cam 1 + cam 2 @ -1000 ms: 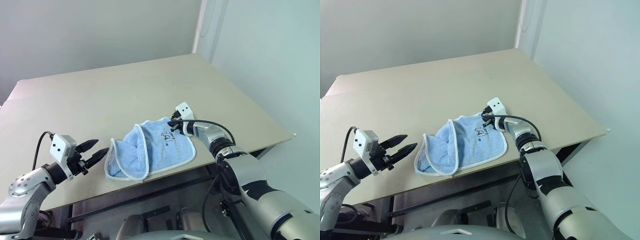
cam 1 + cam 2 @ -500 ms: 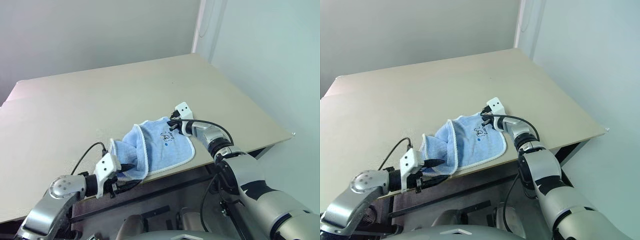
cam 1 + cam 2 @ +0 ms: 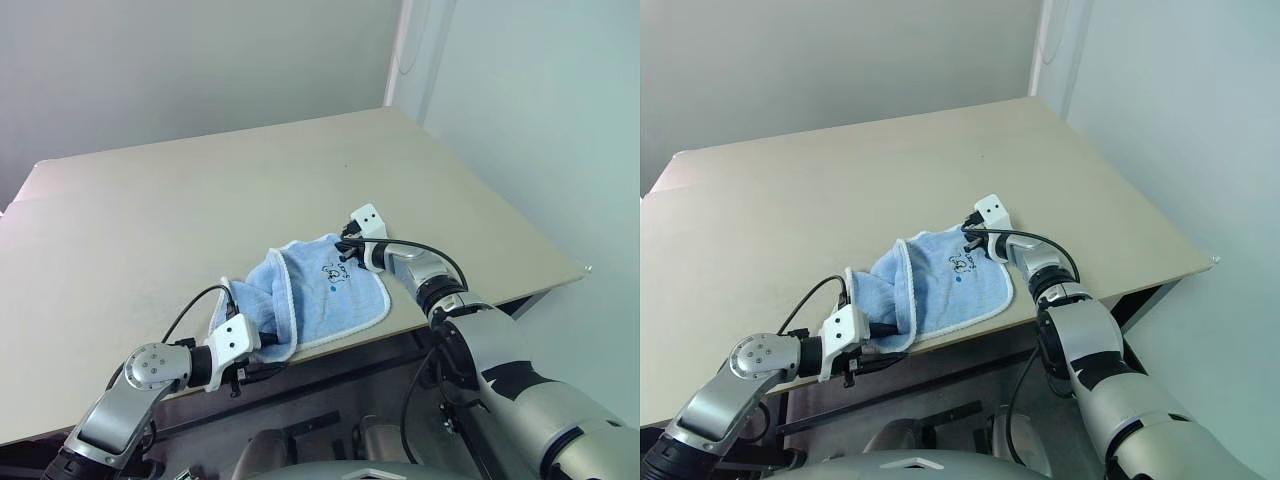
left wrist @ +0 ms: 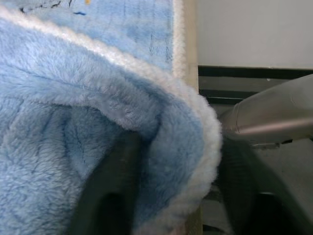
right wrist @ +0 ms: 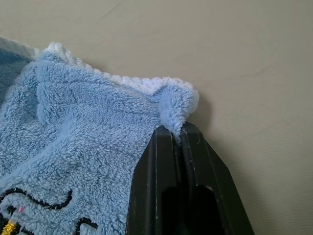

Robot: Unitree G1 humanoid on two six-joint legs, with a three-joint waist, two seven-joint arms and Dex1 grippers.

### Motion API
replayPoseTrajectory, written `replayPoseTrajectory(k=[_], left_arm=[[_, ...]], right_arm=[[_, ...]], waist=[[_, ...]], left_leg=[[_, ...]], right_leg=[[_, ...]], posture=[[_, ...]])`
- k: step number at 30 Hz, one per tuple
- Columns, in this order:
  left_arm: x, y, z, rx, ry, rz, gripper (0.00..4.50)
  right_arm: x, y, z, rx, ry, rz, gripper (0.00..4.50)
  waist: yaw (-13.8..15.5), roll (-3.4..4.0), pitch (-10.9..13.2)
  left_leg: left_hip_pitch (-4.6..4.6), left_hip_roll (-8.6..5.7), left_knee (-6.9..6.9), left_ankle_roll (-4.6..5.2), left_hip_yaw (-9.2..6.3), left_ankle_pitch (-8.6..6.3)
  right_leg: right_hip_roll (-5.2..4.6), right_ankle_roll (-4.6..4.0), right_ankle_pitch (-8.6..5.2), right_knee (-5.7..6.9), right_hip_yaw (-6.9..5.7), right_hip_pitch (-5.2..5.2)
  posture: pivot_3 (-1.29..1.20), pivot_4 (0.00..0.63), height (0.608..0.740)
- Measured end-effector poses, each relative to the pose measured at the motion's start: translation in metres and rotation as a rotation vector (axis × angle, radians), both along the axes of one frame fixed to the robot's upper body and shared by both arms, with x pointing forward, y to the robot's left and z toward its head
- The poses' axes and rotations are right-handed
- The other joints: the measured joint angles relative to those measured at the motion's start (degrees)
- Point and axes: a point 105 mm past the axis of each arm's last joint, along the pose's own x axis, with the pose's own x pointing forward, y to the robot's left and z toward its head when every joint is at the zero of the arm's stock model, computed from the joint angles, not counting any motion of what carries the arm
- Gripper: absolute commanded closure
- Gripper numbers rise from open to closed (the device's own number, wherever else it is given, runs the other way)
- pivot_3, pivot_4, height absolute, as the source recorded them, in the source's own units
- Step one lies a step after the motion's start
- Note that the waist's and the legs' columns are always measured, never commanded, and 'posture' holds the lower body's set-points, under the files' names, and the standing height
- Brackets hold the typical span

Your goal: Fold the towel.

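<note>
I see the towel [image 3: 310, 295] bunched at the table's [image 3: 150, 220] near edge. Right gripper [image 5: 178, 134] pinches its far corner, fully closed. Left gripper [image 3: 262, 342] sits in the near fold; fingers about half open.

Your left arm reaches in low from the near left, elbow bent, forearm angled toward the right; its two-finger black left gripper [image 3: 262, 338] sits at the near edge of the light blue terry towel with white stitched edging [image 3: 330, 290], and in the left wrist view one dark finger [image 4: 110, 188] lies tucked under a fold of the cloth; the jaws are still about half open. Your right arm stretches forward on the right, wrist turned leftward; its black right gripper [image 5: 179, 139] is clamped tight on the towel's far right corner, the fingers pressed together around the pinched edge.
</note>
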Motion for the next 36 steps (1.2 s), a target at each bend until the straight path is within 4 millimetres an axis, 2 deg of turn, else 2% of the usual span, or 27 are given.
replayPoseTrajectory(k=[3,4,9,11,15,18,22,27,30,32,36], left_arm=[[0.004,-0.001,0.001,-0.020,-0.002,0.008,4.37],[0.005,-0.002,0.002,-0.025,-0.004,0.009,4.47],[0.009,0.003,0.006,-0.049,-0.001,0.034,4.47],[0.018,0.012,0.019,-0.109,-0.004,0.105,4.47],[0.046,0.040,0.062,-0.225,-0.090,0.255,4.47],[0.063,0.071,0.083,-0.253,-0.144,0.363,4.47],[0.096,0.116,0.102,-0.331,-0.185,0.556,4.47],[0.160,0.159,0.122,-0.379,-0.290,0.827,4.47],[0.192,0.167,0.126,-0.353,-0.348,0.937,4.47],[0.210,0.168,0.136,-0.349,-0.397,1.006,4.47],[0.227,0.163,0.169,-0.312,-0.530,1.034,4.47]], right_arm=[[0.000,0.000,0.000,-0.001,0.000,-0.001,4.50],[0.000,0.000,0.000,0.000,0.000,-0.001,4.50],[0.000,-0.001,0.000,0.010,0.001,-0.005,4.50],[0.000,-0.002,0.001,0.032,0.005,-0.013,4.50],[0.003,-0.006,0.007,0.082,-0.014,-0.035,4.50],[0.008,-0.011,0.016,0.113,-0.052,-0.064,4.50],[0.024,-0.026,0.042,0.158,-0.136,-0.166,4.50],[0.041,-0.036,0.075,0.152,-0.255,-0.280,4.50],[0.047,-0.039,0.089,0.131,-0.300,-0.311,4.50],[0.051,-0.037,0.102,0.135,-0.342,-0.323,4.50],[0.059,-0.039,0.149,0.170,-0.508,-0.349,4.50]], waist=[[0.0,0.00,0.0],[0.0,0.00,0.0],[0.0,0.00,0.0],[0.0,0.00,0.0],[-0.1,0.00,0.0],[-0.3,0.00,0.0],[0.0,0.00,0.0],[0.1,-0.06,0.0],[0.1,-0.10,0.0],[0.0,-0.15,0.0],[-0.1,-0.19,0.0]], left_leg=[[0.00,0.00,0.01,0.00,0.00,0.00],[0.00,0.00,0.01,0.00,0.00,0.00],[0.01,0.00,0.01,0.00,-0.01,0.00],[0.01,0.02,0.01,0.01,-0.02,0.00],[0.01,-0.01,0.02,0.01,-0.04,0.01],[0.02,-0.03,-0.01,0.01,-0.01,0.01],[0.01,-0.04,0.04,0.01,-0.02,0.01],[-0.07,-0.08,0.19,-0.02,-0.12,0.02],[-0.22,-0.11,0.18,-0.02,-0.09,0.02],[-0.41,-0.12,0.16,-0.03,-0.08,0.03],[-0.40,-0.14,-0.11,-0.03,-0.06,0.02]], right_leg=[[0.00,0.01,0.00,0.00,0.00,0.02],[0.00,0.01,0.00,0.00,0.00,0.02],[0.00,0.00,0.01,0.01,0.00,0.02],[0.00,0.01,0.00,0.02,0.00,0.02],[0.02,0.02,0.01,0.03,-0.02,0.02],[0.06,0.02,0.02,0.02,0.00,0.00],[0.15,0.02,0.02,0.03,-0.01,0.03],[0.40,-0.03,0.25,0.02,0.12,0.13],[0.39,0.11,0.34,0.00,0.17,0.00],[0.38,0.22,0.42,-0.02,0.21,-0.23],[0.29,0.26,0.44,-0.03,0.37,-0.37]], posture=[[0.00,0.000,0.740],[0.00,0.000,0.740],[0.00,0.000,0.740],[0.00,0.000,0.740],[0.00,0.000,0.740],[0.00,0.000,0.740],[0.00,0.000,0.740],[0.00,0.000,0.740],[0.00,0.000,0.740],[0.00,0.000,0.740],[0.00,0.000,0.740]])
